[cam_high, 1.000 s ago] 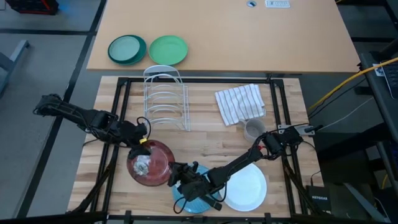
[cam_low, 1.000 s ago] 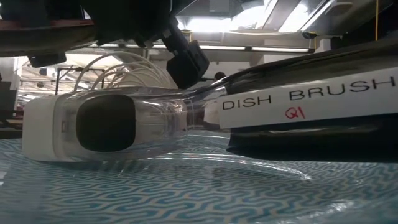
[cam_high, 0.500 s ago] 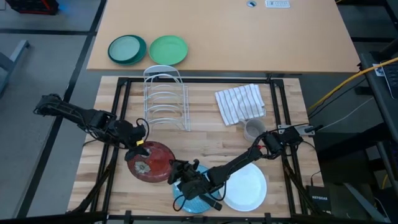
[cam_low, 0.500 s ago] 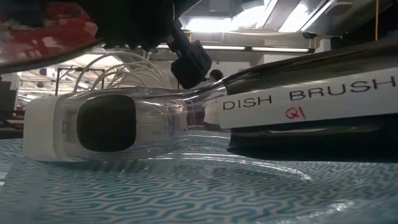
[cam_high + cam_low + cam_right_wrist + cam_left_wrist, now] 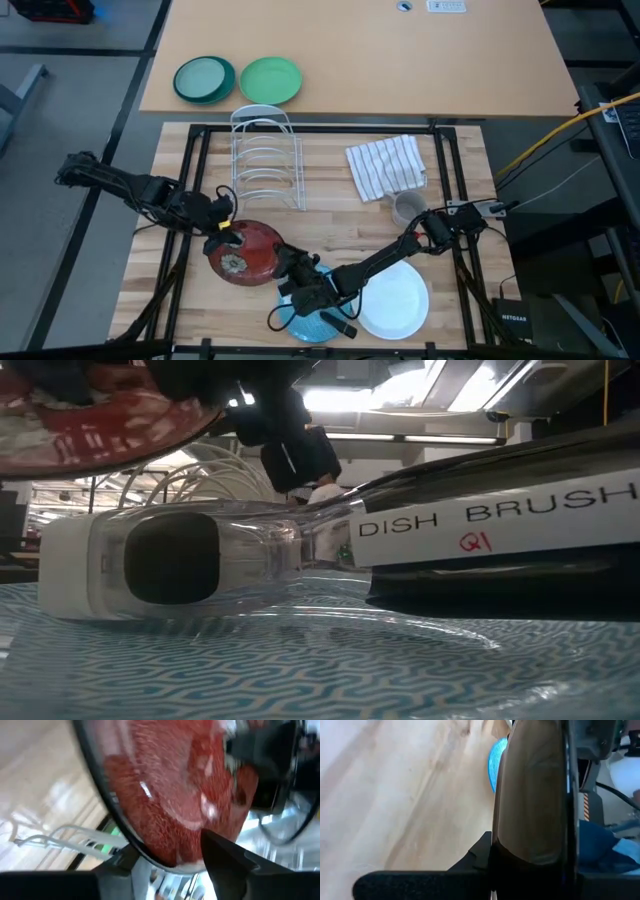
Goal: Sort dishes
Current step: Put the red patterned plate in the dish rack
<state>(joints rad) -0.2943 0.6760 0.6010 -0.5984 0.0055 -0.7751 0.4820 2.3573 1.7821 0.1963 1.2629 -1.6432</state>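
The dark red plate (image 5: 245, 255) with pale flower marks is up off the wood and tilted, left of the table's middle. It also fills the right wrist view (image 5: 170, 790) and shows at the low view's upper left (image 5: 100, 415). My left gripper (image 5: 222, 231) is shut on its far-left rim. My right gripper (image 5: 289, 273) is open at the plate's near-right rim, one finger on either side of it (image 5: 165, 847). The light blue plate (image 5: 312, 312) lies under my right arm. The white plate (image 5: 397, 300) lies flat to its right. My left gripper pinches the red plate's far-left rim (image 5: 228, 238) between its two fingers, coming from the table's left and slanting down. In its wrist view the plate's dark glossy underside (image 5: 530, 810) stands edge-on between the fingers. The plate is held tilted, its red face up. My right gripper's fingers (image 5: 225, 857) straddle the near-right rim (image 5: 150, 852); I cannot tell whether they touch it.
A white wire dish rack (image 5: 266, 160) stands at the far left, with a striped towel (image 5: 386, 165) and a small grey cup (image 5: 408, 208) to its right. Two green plates (image 5: 238, 79) lie on the far table. A labelled dish brush (image 5: 300, 550) fills the low view.
The red plate has been raised and tipped, and has drifted a little toward the far edge. In the low view its rim has come into sight at the upper left and grown larger.
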